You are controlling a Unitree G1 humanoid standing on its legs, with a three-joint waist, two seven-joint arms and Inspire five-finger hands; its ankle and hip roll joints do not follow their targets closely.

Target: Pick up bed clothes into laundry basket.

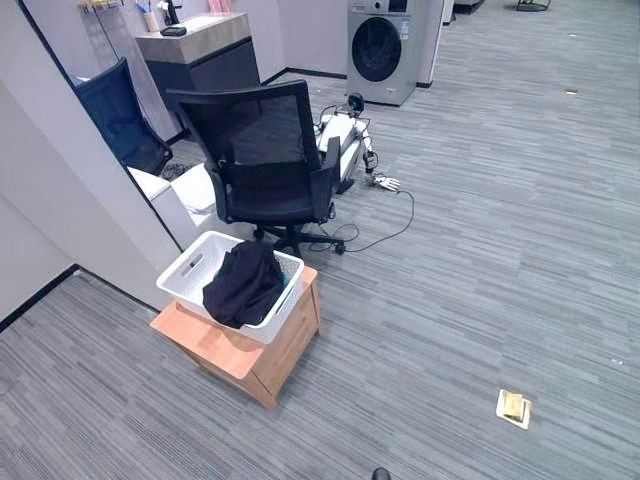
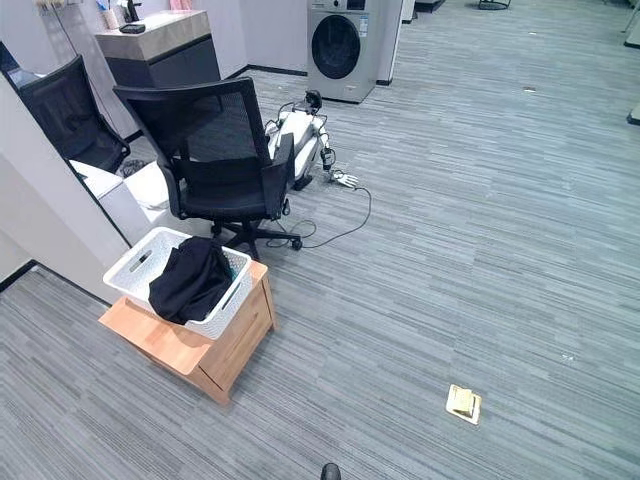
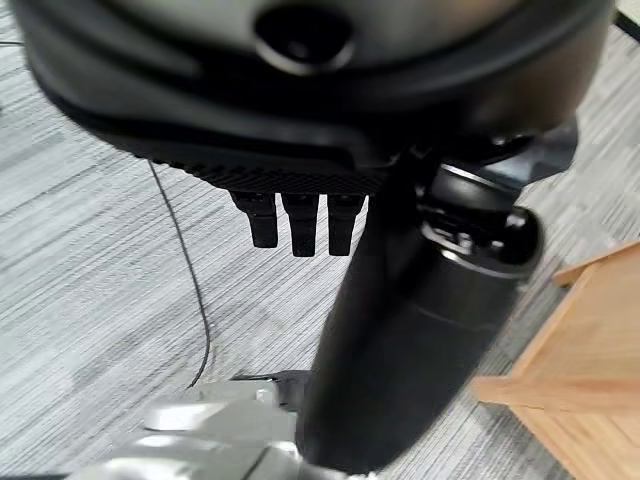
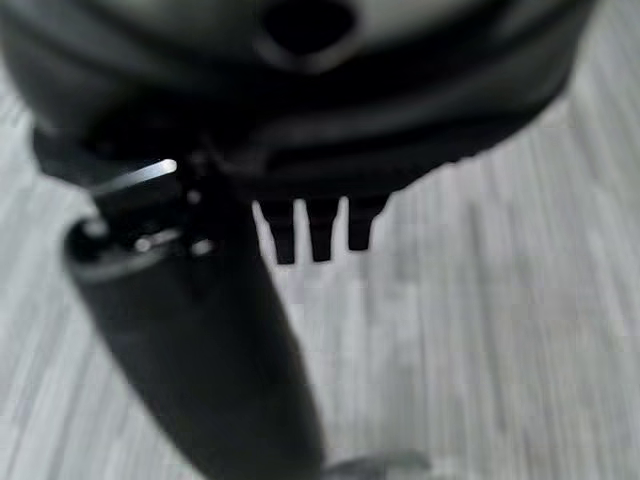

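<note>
A white laundry basket [image 1: 186,272] stands on a low wooden cabinet [image 1: 290,345] on the grey carpet. A black garment [image 1: 243,284] lies bunched inside the basket, with its front fold hanging over the near rim. In the left wrist view my left hand [image 3: 300,130] hangs above the carpet with relaxed fingers [image 3: 293,224] and nothing in it; a corner of the wooden cabinet [image 3: 590,350] shows beside it. My right hand [image 4: 310,120] also hangs over bare carpet, fingers [image 4: 318,228] relaxed and empty.
A black office chair [image 1: 265,150] stands right behind the basket. Past it a white machine [image 1: 345,135] lies on the floor with a cable [image 1: 385,230] trailing from it. A washing machine [image 1: 385,45] and a counter [image 1: 195,45] stand at the back. A floor socket plate [image 1: 513,407] lies on the carpet to the right.
</note>
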